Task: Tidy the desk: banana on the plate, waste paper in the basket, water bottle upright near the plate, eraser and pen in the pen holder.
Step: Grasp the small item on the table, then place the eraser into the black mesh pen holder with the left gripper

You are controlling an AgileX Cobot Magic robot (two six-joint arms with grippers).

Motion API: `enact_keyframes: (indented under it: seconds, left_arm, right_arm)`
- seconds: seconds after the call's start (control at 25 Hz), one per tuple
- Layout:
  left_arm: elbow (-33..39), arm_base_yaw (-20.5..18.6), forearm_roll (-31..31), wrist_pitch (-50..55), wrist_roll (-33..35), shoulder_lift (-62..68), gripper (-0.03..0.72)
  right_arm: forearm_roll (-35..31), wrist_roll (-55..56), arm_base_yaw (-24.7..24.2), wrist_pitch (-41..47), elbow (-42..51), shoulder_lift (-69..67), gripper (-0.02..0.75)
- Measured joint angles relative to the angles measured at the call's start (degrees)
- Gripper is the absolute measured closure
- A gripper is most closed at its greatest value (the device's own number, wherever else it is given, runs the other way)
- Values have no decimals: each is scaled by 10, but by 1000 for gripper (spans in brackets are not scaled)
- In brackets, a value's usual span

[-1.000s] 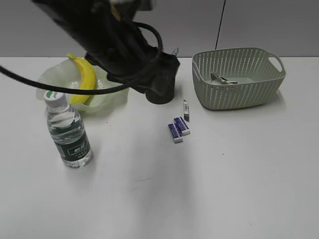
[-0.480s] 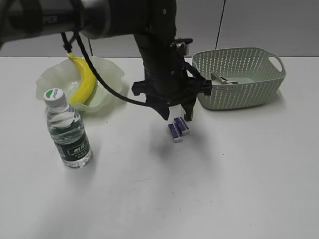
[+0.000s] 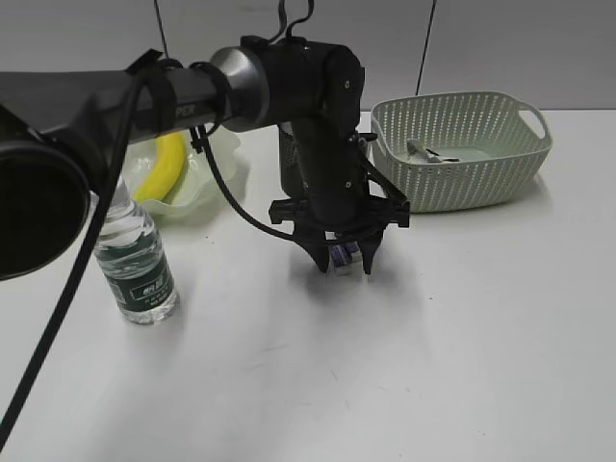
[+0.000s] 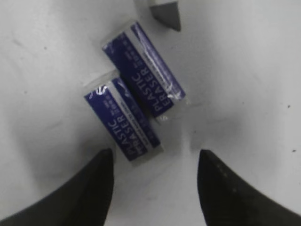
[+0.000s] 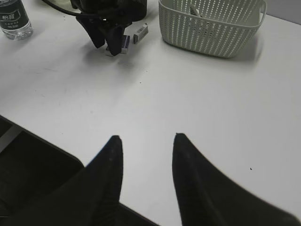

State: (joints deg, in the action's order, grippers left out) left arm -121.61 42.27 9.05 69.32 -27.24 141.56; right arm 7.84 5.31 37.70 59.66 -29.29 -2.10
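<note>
Nearest, right claw (image 5: 145, 141) hovering released over bare white counter (image 3: 462, 327), holding nothing. Further in, water bottle (image 3: 133, 260) upright on the counter, cap up, just in front of the plate (image 3: 207, 188). At centre, left claw (image 3: 344, 264) lowered with fingers spread, released, straddling two blue erasers (image 4: 136, 113); both flat on the counter, side by side and touching, long axes parallel and running diagonally, the nearer end between the fingertips (image 4: 96, 174). Just beyond, end of a small grey object (image 4: 164, 14). Behind the arm, pen holder (image 3: 289, 159) mostly hidden. Banana (image 3: 164, 168) lying in the plate, slanting away. Far right, basket (image 3: 462, 149) holding waste paper (image 3: 423, 150). Beyond, pale grey wall (image 3: 520, 48).
</note>
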Motion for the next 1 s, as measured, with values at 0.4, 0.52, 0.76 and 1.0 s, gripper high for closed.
enact_keyframes:
  seconds: [0.4, 0.52, 0.76, 1.0]
  left_arm:
    - [-61, 0, -4, 8, -15, 47, 478]
    - [-65, 0, -4, 8, -15, 47, 513]
    - [-68, 0, 0, 8, -15, 42, 514]
    - [-68, 0, -2, 8, -15, -15, 516]
  right_arm:
    - [0, 0, 0, -1, 0, 0, 442]
    - [0, 0, 0, -1, 0, 0, 442]
    - [0, 0, 0, -1, 0, 0, 442]
    - [0, 0, 0, -1, 0, 0, 442]
